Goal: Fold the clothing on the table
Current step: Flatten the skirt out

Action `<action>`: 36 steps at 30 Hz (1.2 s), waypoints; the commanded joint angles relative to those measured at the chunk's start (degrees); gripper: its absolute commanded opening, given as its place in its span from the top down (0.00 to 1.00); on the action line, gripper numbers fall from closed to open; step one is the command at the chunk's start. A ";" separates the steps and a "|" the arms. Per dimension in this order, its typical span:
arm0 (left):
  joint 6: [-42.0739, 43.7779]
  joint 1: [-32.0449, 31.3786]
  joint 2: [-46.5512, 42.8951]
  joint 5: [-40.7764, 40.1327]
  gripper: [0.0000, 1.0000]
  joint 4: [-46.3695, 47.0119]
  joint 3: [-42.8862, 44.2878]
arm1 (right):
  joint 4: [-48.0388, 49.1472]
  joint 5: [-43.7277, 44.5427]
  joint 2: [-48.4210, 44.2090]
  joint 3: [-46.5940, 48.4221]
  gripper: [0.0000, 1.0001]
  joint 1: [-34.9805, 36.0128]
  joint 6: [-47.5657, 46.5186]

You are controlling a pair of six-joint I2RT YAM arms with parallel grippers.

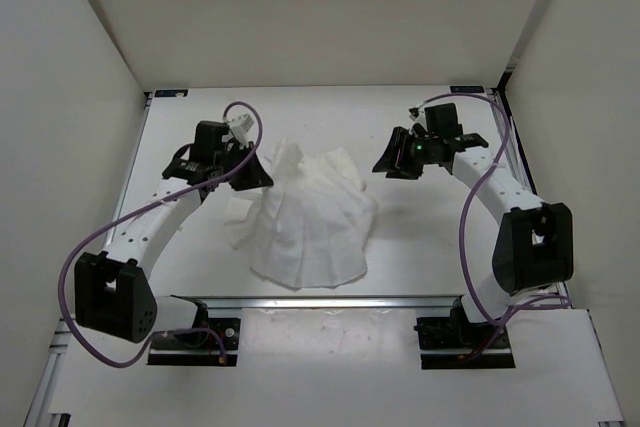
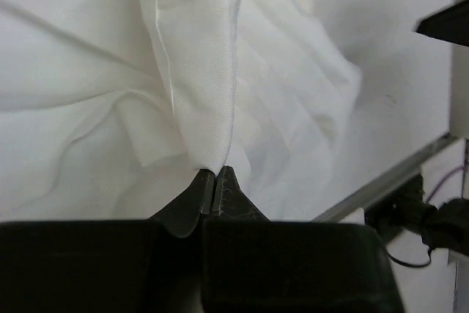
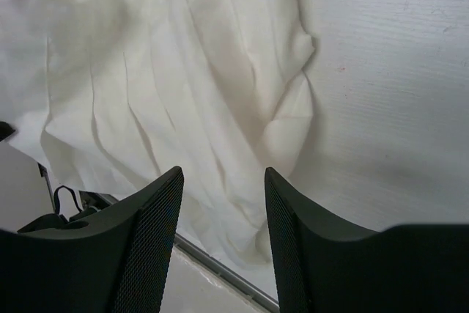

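The clothing (image 1: 310, 217) is a white creased garment, bunched up in the middle of the table (image 1: 430, 237). My left gripper (image 1: 262, 175) is at its upper left edge. In the left wrist view the left gripper (image 2: 215, 174) is shut on a fold of the clothing (image 2: 205, 71), which rises taut from the pinched tips. My right gripper (image 1: 388, 162) hovers just off the cloth's upper right side. Seen from the right wrist, the right gripper (image 3: 223, 177) stands open above the clothing (image 3: 168, 86), with nothing between its fingers (image 3: 157, 210).
An aluminium rail (image 1: 330, 300) runs along the table's near edge, close to the garment's hem, and shows as the rail (image 3: 220, 269) in the right wrist view. White walls enclose the table on three sides. Purple cables (image 1: 75, 267) loop beside both arms.
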 commanded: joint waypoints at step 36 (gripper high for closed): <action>-8.41 8.97 -8.30 22.69 0.65 5.74 -22.02 | 1.19 2.45 -4.68 -6.42 0.47 -7.45 0.77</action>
